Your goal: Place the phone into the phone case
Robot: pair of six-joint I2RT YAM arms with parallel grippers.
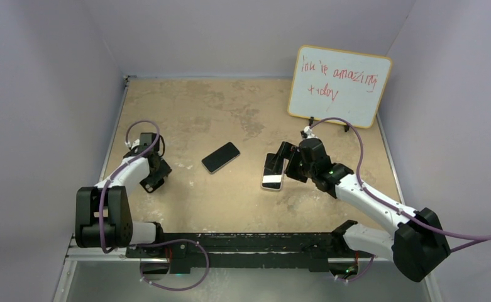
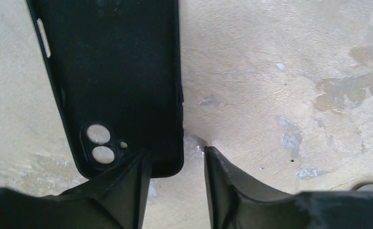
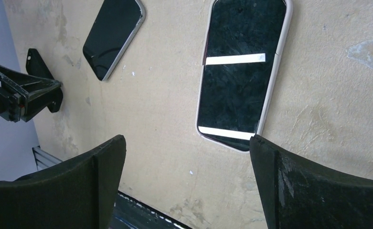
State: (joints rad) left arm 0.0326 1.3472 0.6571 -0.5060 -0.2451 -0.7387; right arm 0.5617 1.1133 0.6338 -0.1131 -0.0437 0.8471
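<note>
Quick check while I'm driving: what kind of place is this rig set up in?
Most likely a lab test cell for robot work, not a home or shop. Plain pale walls box in a worn tan tabletop, and a whiteboard with a handwritten red note stands at the back.

Wide-spread gripper [image 3: 186, 143] hovers above a phone [image 3: 239, 76].

On the tabletop [image 1: 230, 207], one phone [image 1: 220, 157] lies near the middle. A second phone [image 1: 273, 171] lies near it at 4 o'clock, the phone case [image 2: 117, 71] at 8 o'clock, and a whiteboard [image 1: 340, 85] stands at 2 o'clock.
</note>
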